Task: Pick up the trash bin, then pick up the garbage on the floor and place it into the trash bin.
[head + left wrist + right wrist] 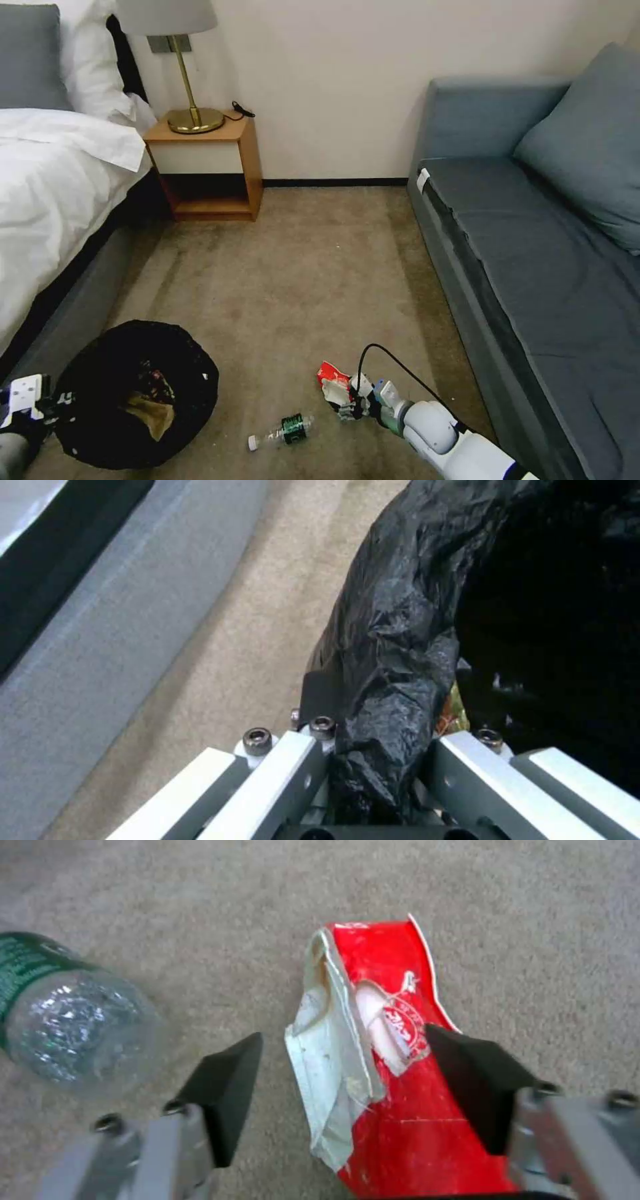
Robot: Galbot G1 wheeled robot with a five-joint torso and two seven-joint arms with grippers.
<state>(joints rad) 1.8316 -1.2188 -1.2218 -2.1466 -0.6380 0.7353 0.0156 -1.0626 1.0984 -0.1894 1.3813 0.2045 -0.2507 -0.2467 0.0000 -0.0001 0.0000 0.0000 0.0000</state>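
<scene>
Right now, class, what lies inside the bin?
Inside the bin, held at its rim by the left gripper, the head view shows a brown paper bag and a darker wrapper above it. The black liner hides anything beneath them.

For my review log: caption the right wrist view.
Open right gripper straddles the red-and-white crushed packet on carpet, clear bottle beside.

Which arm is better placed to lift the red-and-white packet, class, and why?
Right. The right claw is open on either side of the red-and-white packet on the carpet, while the left claw is shut on the trash bin rim and cannot let go.
</scene>
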